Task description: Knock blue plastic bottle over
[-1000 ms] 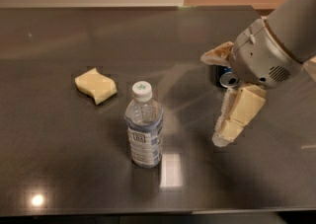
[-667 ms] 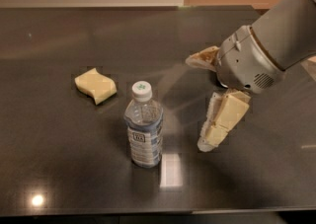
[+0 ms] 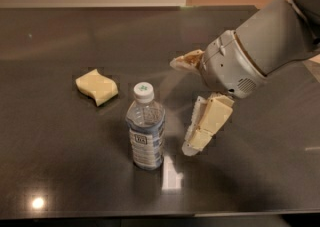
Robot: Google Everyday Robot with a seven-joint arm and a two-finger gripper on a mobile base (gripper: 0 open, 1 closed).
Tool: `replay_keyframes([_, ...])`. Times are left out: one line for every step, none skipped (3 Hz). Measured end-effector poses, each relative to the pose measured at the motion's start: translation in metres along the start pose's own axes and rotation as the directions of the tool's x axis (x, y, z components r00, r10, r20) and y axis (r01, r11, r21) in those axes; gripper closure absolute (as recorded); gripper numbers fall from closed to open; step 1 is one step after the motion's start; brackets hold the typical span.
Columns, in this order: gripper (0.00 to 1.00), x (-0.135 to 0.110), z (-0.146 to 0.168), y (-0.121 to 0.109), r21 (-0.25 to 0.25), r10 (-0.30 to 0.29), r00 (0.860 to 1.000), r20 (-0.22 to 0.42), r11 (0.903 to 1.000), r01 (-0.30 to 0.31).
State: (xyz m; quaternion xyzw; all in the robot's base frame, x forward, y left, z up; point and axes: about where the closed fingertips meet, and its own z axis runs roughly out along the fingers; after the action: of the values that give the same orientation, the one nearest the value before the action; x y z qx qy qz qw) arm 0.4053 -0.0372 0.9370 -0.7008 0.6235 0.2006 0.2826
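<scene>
Pincer (image 3: 180,106) closer, right of bottle (image 3: 145,132), sponge (image 3: 96,86) beyond

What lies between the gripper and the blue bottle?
Nothing: in the camera view, only bare table separates the bottle from the gripper right of it.

Cream end effector (image 3: 184,106) beside bluish bottle (image 3: 146,133).

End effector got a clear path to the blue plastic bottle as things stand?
Probably yes. The end effector hangs open beside the upright blue plastic bottle, nothing on the table between them. The yellow sponge lies on the bottle's other side.
</scene>
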Motion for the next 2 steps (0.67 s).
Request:
replay_keyframes([0.0,-0.02,0.023,0.022,-0.104,-0.005,0.998,0.068,0.9945,0.012])
replay_keyframes([0.0,-0.038,0.04,0.037,-0.179,-0.005,0.993,0.121,0.9835,0.027])
